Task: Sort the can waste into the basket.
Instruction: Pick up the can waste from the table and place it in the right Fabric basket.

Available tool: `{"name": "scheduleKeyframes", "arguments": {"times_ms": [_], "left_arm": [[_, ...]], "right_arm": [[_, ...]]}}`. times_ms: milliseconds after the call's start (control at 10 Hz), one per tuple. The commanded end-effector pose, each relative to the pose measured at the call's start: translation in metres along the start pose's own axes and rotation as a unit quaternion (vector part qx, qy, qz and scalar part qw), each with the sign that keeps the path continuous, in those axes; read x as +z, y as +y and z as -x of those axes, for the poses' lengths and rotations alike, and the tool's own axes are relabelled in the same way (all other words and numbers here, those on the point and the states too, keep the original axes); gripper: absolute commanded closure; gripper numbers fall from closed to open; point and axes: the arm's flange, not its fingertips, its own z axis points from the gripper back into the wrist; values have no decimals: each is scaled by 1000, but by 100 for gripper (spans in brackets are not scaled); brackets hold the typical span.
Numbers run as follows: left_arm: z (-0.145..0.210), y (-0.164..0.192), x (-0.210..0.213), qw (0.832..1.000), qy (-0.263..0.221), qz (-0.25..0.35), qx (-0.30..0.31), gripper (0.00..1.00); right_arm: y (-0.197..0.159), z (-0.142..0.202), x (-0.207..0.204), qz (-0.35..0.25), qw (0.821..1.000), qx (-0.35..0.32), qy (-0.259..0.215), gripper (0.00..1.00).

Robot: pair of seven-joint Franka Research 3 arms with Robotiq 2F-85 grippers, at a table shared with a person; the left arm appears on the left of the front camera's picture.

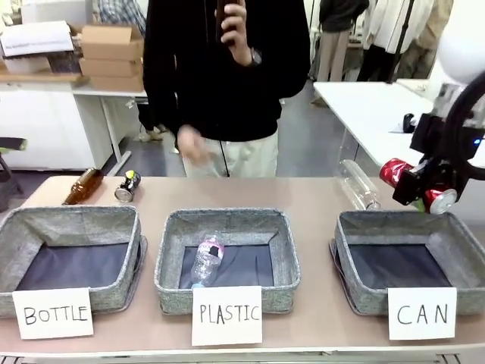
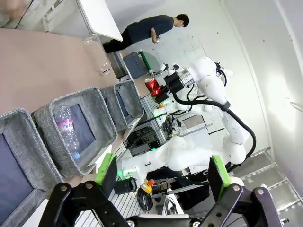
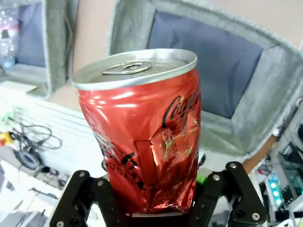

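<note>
Item 1, red can (image 1: 393, 172): dented, clenched in my right jaws, held in the air by the far rim of the CAN basket (image 1: 394, 218); not yet dropped.

Item 2, dark can (image 1: 127, 186): lying on the surface (image 1: 311, 197) at far left, just beside a brown bottle (image 1: 82, 186); untouched.

CAN basket: I see nothing inside it.

Left jaws: released, spread wide, holding nothing.

Status, as I judge it: neither can is sorted. The first is close to release. The second is left to fetch.
</note>
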Motion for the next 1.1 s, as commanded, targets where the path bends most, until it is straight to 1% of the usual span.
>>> {"name": "scheduleKeyframes", "arguments": {"times_ms": [0,300,400,500,600,700,800,1000], "left_arm": [[0,-1,-1,1000,-5,10,-10,0],[0,-1,-1,1000,-5,10,-10,0],[0,-1,-1,1000,-5,10,-10,0],[0,-1,-1,1000,-5,10,-10,0],[0,-1,-1,1000,-5,10,-10,0],[0,-1,-1,1000,-5,10,-10,0],[0,-1,-1,1000,-5,10,-10,0],[0,-1,-1,1000,-5,10,-10,0]], "right_arm": [[-7,-11,-9,-22,999,23,-7,100],[-11,-16,-15,-32,999,18,-4,100],[-12,-17,-16,-31,999,10,-4,37],[-13,-17,-16,-30,999,13,-3,37],[-14,-17,-16,-29,999,13,0,0],[-16,-17,-15,-29,999,13,0,36],[-16,-17,-15,-29,1000,11,-1,0],[-15,-19,-15,-31,999,8,-5,0]]}}
